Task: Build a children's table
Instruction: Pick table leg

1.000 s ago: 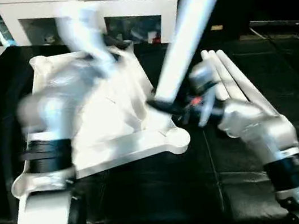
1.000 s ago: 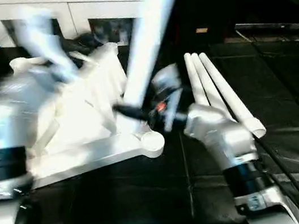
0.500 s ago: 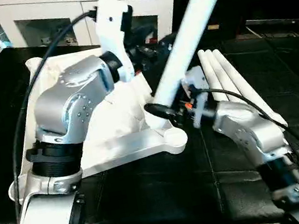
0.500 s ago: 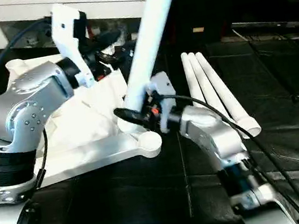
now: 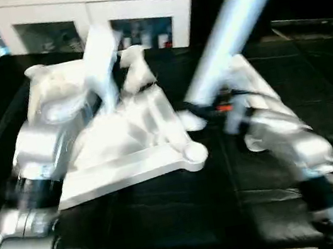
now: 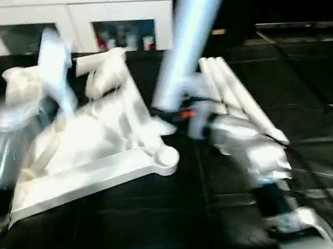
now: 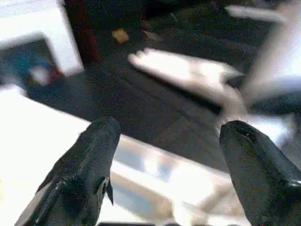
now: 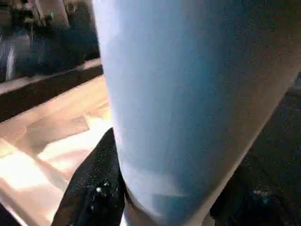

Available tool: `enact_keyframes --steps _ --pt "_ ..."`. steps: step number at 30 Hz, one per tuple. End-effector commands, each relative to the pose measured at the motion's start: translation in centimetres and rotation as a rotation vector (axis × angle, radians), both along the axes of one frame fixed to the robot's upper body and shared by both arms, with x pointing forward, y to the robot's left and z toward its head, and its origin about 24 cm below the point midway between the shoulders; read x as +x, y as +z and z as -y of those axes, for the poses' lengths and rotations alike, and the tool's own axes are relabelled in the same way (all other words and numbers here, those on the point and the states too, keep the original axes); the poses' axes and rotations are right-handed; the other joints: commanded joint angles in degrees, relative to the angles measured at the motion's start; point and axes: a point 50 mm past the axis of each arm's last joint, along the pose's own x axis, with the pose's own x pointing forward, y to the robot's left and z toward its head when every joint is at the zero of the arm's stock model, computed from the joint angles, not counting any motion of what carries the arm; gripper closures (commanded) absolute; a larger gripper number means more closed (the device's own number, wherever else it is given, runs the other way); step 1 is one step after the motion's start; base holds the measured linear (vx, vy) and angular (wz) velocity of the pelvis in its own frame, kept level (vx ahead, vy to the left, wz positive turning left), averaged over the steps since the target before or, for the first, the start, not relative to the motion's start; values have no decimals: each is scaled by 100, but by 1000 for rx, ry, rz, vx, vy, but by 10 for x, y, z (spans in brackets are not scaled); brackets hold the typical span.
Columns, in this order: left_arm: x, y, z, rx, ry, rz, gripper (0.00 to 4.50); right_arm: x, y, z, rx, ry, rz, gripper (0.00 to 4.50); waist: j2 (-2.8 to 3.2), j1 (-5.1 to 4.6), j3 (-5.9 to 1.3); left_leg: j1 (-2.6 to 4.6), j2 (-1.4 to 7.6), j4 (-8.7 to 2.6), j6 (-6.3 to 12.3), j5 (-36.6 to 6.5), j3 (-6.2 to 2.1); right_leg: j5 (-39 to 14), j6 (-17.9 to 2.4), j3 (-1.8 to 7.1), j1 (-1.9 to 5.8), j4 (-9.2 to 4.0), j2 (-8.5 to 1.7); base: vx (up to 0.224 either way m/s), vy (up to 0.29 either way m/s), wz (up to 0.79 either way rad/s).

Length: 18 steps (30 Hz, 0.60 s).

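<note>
Black surface (image 5: 170,220) carries the upturned top (image 5: 126,150) at left, with the left gripper (image 7: 167,155) above it, fingers wide, empty. Right gripper (image 5: 205,108) clamps a tilted leg (image 5: 233,24) near the top's corner; spare legs (image 6: 232,94) lie rightward.

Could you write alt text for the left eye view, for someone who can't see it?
The robot's right gripper holds a long white table leg slanting up from the upside-down white tabletop on a black surface. Its left arm reaches over the top; more legs lie to the right.

Glossy white plastic table top (image 5: 128,163), smooth leg (image 5: 233,24)
</note>
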Motion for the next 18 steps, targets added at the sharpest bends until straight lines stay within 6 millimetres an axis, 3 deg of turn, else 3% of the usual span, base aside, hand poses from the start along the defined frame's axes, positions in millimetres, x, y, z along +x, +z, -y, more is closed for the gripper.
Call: enact_keyframes --steps 1,3,5,7,8,11,12,15,18 --pt "-11 -8 9 65 -94 -26 69 1 10 10 -8 -89 44 256 153 -40 -476 264 335 -411 -450 -1126 -171 34 -1224 248 183 -329 -462 0 0 0" --pt "-19 -20 12 72 -151 -86 69 1 11 10 6 -123 44 256 128 -69 -466 248 329 -418 -445 -1109 -159 -162 -1220 260 187 -337 -465 0 0 0" --pt "-22 -26 13 82 -163 -112 69 0 9 9 2 -118 45 256 151 -85 -463 247 326 -417 -442 -1126 -158 -280 -1190 262 180 -349 -460 0 0 0" --pt "-25 -32 15 88 -171 -143 69 -3 6 10 -9 -109 44 256 131 -121 -455 230 320 -423 -424 -1183 -159 -369 -1170 265 194 -365 -455 0 0 0" --pt "-29 -40 14 97 -163 -175 69 -7 4 8 -10 -97 35 256 161 -141 -452 229 321 -424 -425 -1210 -168 -428 -1160 264 192 -366 -454 0 0 0" --pt "-41 -52 13 97 -179 -230 69 -17 2 3 2 -59 17 256 151 -177 -460 229 322 -425 -338 -1157 -167 -339 -1162 261 193 -374 -436 0 0 0" --pt "-47 -56 13 101 -197 -249 69 -21 2 1 6 -40 15 256 91 -171 -461 205 332 -428 -281 -1067 -179 -333 -1175 265 226 -356 -458 0 0 0" --pt "-54 -67 8 141 -226 -272 69 -25 -3 -5 2 -15 7 256 182 -179 -440 220 326 -432 -253 -1187 -173 -676 -1138 272 170 -408 -458 0 0 0" --pt "-53 -74 5 169 -218 -299 69 -26 -6 -9 -31 2 13 256 168 -206 -418 253 326 -458 -371 -1526 -175 -1057 -1056 278 136 -447 -440 0 0 0"
